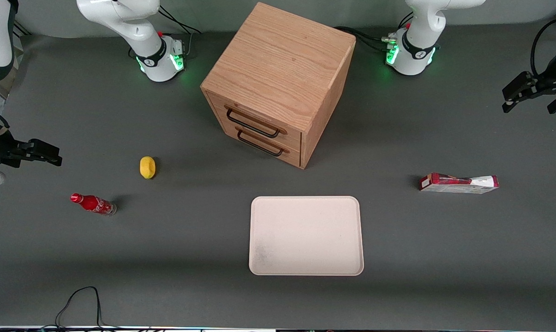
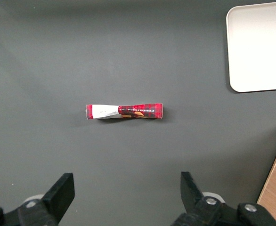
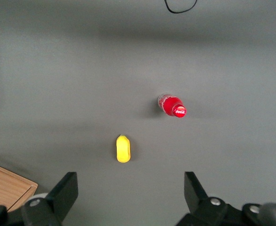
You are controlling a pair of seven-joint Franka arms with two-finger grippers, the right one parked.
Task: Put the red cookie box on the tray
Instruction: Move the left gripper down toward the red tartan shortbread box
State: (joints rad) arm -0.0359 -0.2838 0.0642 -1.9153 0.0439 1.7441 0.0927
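The red cookie box (image 1: pixel 458 183) lies flat on the grey table toward the working arm's end; it also shows in the left wrist view (image 2: pixel 124 111), red with a white end. The cream-white tray (image 1: pixel 306 235) lies near the front camera at mid-table, nothing on it; its corner shows in the left wrist view (image 2: pixel 260 47). My left gripper (image 1: pixel 531 97) hangs high above the table, farther from the front camera than the box. Its fingers stand wide apart with nothing between them, and it also shows in the left wrist view (image 2: pixel 126 190).
A wooden two-drawer cabinet (image 1: pixel 278 83) stands farther from the front camera than the tray. A yellow lemon (image 1: pixel 147 167) and a small red soda bottle (image 1: pixel 93 204) lie toward the parked arm's end. A black cable (image 1: pixel 79 302) loops at the table's front edge.
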